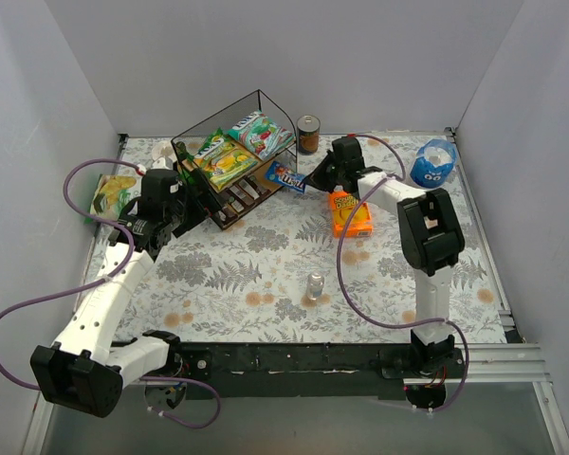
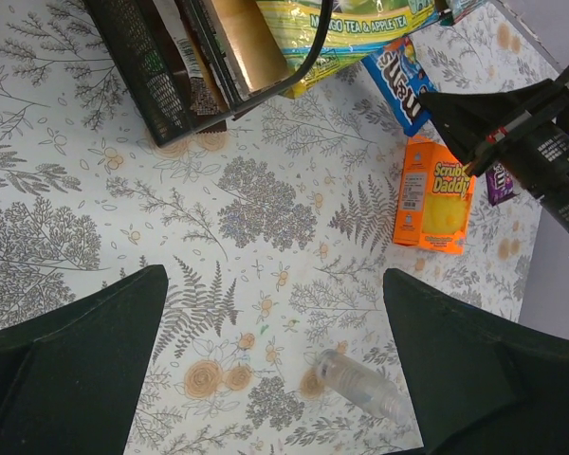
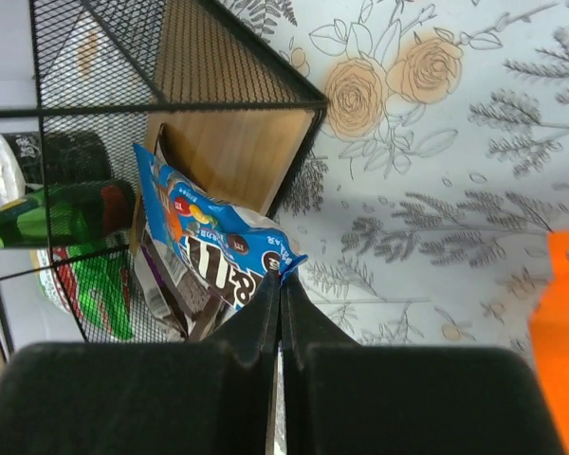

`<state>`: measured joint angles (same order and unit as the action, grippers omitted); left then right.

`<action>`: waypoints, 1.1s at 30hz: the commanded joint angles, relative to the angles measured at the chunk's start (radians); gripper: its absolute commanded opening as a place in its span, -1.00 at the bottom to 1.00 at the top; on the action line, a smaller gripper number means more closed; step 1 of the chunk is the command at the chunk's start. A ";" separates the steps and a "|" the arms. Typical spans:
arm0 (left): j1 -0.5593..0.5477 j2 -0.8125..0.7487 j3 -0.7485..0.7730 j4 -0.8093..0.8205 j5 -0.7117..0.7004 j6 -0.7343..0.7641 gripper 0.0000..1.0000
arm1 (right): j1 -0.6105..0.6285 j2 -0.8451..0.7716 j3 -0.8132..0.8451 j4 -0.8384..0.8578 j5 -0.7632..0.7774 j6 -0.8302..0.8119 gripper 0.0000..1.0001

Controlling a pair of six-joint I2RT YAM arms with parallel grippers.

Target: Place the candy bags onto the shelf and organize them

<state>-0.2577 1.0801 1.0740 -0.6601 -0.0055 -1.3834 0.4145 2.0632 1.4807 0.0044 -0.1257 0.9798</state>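
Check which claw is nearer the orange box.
Right. The right claw, shut on the small blue pack, sits just behind the orange box; the left claw hangs open across the table by the shelf.

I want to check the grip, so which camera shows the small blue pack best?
The right wrist view: the small blue pack is close and large, its corner pinched in the shut right gripper beside the shelf. The top view shows it small; the left wrist view shows only part of it.
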 commanded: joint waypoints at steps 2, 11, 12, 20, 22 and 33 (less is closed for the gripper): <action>-0.006 -0.028 0.018 -0.026 -0.033 0.014 0.97 | 0.010 0.125 0.171 0.057 0.037 0.037 -0.97; -0.005 -0.022 0.037 -0.047 -0.044 0.015 0.96 | 0.069 0.236 0.262 0.150 0.169 0.025 -0.97; -0.005 -0.025 0.034 -0.053 -0.045 0.015 0.96 | 0.079 0.239 0.266 0.152 0.178 0.023 -0.97; -0.005 -0.045 0.026 -0.078 -0.056 0.009 0.96 | 0.139 0.255 0.267 0.156 0.282 0.085 -0.97; -0.006 -0.048 0.030 -0.084 -0.056 0.009 0.96 | 0.145 0.259 0.274 0.154 0.304 0.103 -0.97; -0.006 -0.075 0.041 -0.128 -0.067 0.026 0.96 | 0.178 0.264 0.288 0.106 0.449 0.217 -0.97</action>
<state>-0.2577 1.0389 1.0763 -0.7601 -0.0483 -1.3766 0.5850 2.3219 1.7397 0.1055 0.2337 1.1213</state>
